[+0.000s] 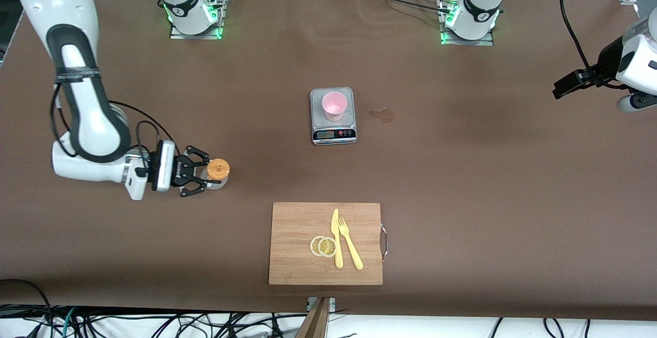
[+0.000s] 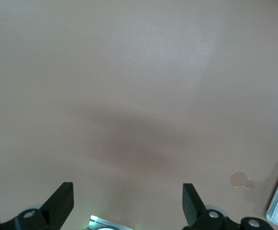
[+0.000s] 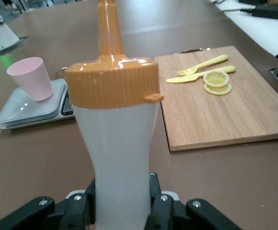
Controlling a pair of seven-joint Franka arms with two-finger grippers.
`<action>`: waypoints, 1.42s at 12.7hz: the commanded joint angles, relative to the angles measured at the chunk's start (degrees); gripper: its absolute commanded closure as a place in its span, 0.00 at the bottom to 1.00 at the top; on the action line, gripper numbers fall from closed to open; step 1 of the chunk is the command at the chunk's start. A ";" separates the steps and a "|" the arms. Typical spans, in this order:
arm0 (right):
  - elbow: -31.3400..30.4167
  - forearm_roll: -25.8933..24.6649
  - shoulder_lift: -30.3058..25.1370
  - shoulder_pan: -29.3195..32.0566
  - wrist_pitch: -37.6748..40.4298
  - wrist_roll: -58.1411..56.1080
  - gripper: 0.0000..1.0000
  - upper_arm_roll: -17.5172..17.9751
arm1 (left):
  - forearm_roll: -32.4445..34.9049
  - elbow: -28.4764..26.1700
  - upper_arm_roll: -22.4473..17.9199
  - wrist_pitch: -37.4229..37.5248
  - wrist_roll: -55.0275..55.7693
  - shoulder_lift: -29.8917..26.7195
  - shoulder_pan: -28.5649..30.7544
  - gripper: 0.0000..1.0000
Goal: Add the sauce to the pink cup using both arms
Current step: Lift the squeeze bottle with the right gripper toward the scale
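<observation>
The sauce bottle, whitish with an orange nozzle cap, is held up off the table toward the right arm's end. My right gripper is shut on its body from the side; the right wrist view shows the fingers pressed on the bottle. The pink cup stands on a small scale at mid table and also shows in the right wrist view. My left gripper is open and empty, up at the left arm's end; in its wrist view it is over bare table.
A brownish stain lies beside the scale toward the left arm's end. A wooden cutting board nearer the front camera holds a yellow knife, a fork and lemon slices.
</observation>
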State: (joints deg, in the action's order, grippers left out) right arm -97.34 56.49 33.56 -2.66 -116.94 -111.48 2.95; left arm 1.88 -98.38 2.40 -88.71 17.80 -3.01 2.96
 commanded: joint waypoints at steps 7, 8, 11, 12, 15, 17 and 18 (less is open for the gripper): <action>-7.94 -20.01 -13.25 -10.60 -5.48 32.18 0.71 -0.32 | -1.79 2.49 0.67 0.21 -1.10 0.73 1.87 0.00; -9.00 -21.93 -14.57 -11.31 -5.66 33.68 0.71 -0.32 | -1.79 2.49 0.67 0.12 -1.10 0.73 1.78 0.00; -10.42 -30.01 -17.21 -14.65 -5.84 43.06 0.71 -0.23 | -1.88 2.23 0.50 0.12 -1.02 0.73 1.87 0.00; -10.42 -32.30 -17.74 -15.79 -5.84 46.41 0.71 0.03 | -1.88 2.23 0.50 0.12 -1.02 0.73 1.87 0.00; -10.42 -37.67 -18.36 -19.91 -5.84 54.42 0.68 0.03 | -1.88 2.23 0.32 0.03 -1.02 0.73 1.96 0.00; -10.33 -40.22 -18.36 -21.94 -5.93 57.24 0.68 0.03 | -1.88 2.23 0.41 -0.06 -1.02 0.73 1.87 0.00; -10.33 -40.32 -18.36 -22.73 -5.93 57.77 0.68 0.03 | -1.88 2.31 0.41 -0.06 -1.02 0.73 1.87 0.00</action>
State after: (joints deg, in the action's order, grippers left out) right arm -105.89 17.72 17.16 -24.17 -122.12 -55.75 3.16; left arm 1.21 -97.21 2.58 -88.76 17.75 -2.78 4.29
